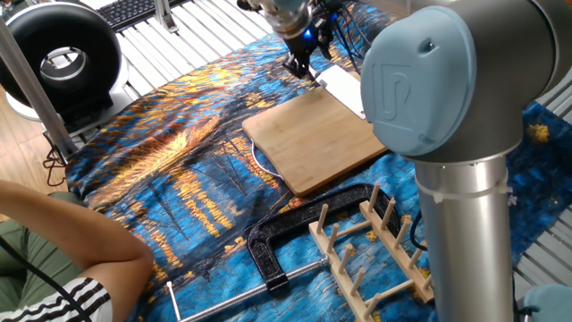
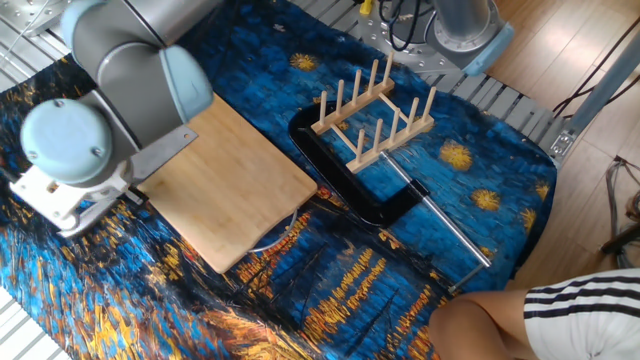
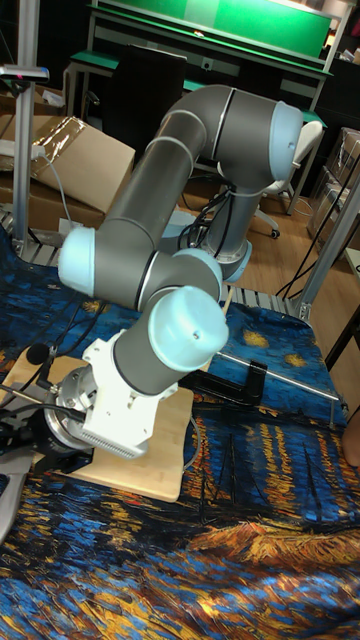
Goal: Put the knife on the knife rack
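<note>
The knife (image 1: 343, 87) lies flat on the far edge of the bamboo cutting board (image 1: 313, 137); only its broad pale blade shows. In the other fixed view the blade (image 2: 163, 152) pokes out from under the arm. My gripper (image 1: 300, 66) hangs low over the blade's far-left end, its dark fingers wide apart and nothing between them. The arm hides it in the other fixed view. The light-wood knife rack (image 1: 374, 252) stands with bare pegs at the near right, also seen as the knife rack (image 2: 375, 113).
A black C-clamp (image 1: 288, 234) with a long screw lies between board and rack. A person's arm (image 1: 63, 241) rests at the near-left table edge. A black ring-shaped device (image 1: 61, 55) stands far left. The arm's big elbow (image 1: 438, 80) blocks the right side.
</note>
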`<state>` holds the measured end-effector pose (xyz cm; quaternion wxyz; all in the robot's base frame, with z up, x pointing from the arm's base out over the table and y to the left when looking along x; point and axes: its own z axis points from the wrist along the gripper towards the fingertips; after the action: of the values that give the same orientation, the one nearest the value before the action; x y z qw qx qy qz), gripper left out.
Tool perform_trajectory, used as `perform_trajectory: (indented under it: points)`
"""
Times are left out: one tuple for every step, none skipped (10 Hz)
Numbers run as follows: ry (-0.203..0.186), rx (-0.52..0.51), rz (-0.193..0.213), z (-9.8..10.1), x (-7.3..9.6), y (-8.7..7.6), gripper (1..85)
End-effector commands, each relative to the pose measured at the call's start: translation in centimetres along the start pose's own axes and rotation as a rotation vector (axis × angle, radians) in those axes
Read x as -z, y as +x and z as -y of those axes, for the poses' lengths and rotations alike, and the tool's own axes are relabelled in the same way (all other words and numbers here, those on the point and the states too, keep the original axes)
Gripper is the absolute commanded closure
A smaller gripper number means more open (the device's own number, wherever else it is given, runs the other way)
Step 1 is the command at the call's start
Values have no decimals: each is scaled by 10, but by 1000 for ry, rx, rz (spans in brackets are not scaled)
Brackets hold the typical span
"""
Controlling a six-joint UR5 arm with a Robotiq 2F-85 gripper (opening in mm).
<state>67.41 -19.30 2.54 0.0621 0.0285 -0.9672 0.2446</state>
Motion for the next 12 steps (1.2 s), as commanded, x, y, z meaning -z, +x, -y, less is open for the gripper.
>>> perform_trajectory:
  points:
    - [23, -16, 15, -2, -12, 1, 237]
    - [28, -18, 16, -2, -13, 1, 237]
    - [28, -21, 17, -3, -14, 0, 237]
    - [27, -24, 17, -4, -14, 0, 237]
    - [27, -27, 18, -5, -15, 1, 240]
    - [22, -31, 21, -7, -17, 1, 240]
    - [22, -34, 24, -8, -20, 1, 240]
    - [22, -39, 24, -9, -20, 1, 240]
    - [26, -44, 18, -9, -20, 4, 247]
    - [44, -46, 8, -7, -20, 8, 257]
    - [54, -43, 1, -5, -19, 11, 267]
    - [71, -37, -7, 0, -18, 13, 273]
